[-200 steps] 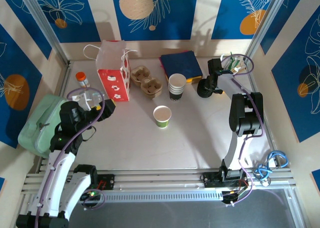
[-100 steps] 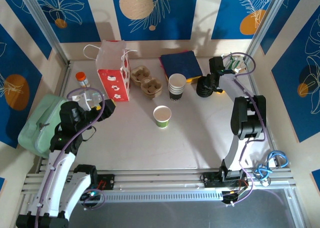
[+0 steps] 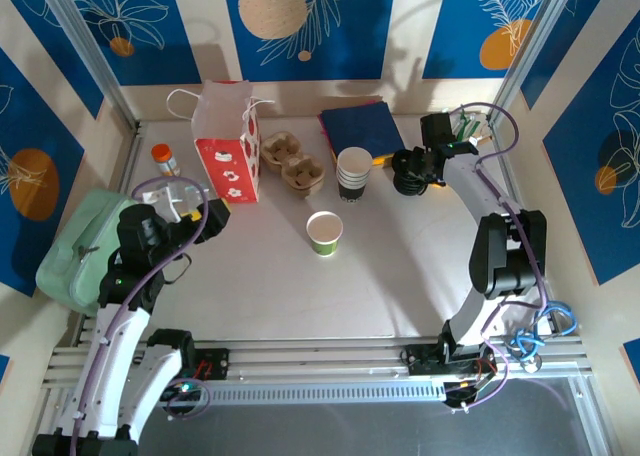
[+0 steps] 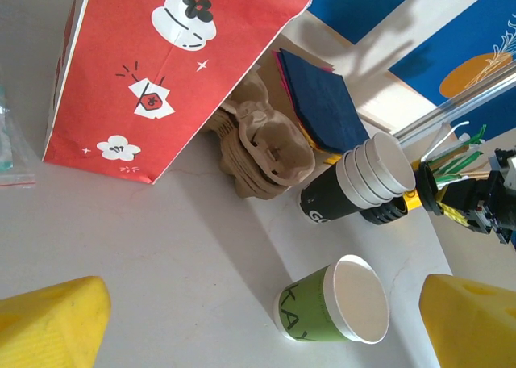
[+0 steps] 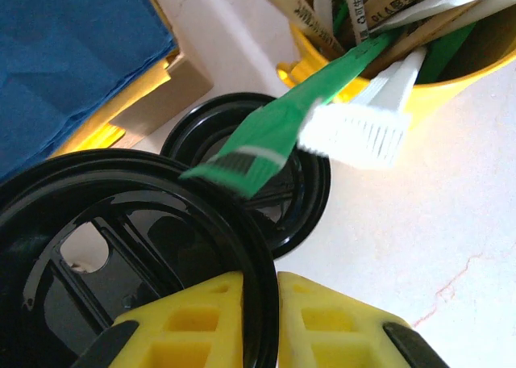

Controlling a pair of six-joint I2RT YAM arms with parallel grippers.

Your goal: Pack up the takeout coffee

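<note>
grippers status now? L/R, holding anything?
Left gripper: open, holding nothing.
Right gripper: closed on the rim of a black lid.

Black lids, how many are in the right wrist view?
2. One black lid is pinched in the right end effector; the other lid lies on the table behind it, near the yellow cup. More may be stacked underneath.
</note>
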